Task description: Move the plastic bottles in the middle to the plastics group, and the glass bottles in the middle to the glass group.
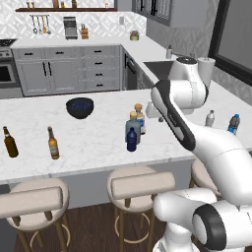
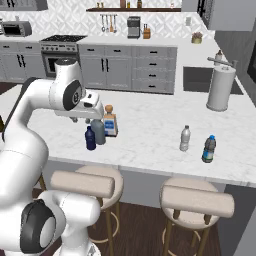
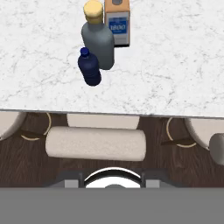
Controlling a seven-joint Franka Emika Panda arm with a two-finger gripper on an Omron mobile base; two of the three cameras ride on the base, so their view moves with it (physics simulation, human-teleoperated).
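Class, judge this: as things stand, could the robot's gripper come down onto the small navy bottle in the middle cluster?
Probably yes. The navy bottle stands at the front of the cluster, beside the grey-blue bottle behind it, with bare counter toward the edge. Nothing covers its cap.

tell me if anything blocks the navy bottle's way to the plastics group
Nothing visible does. The navy bottle stands at the front of the middle cluster, beside the grey-blue bottle; bare counter runs from it to the two water bottles.
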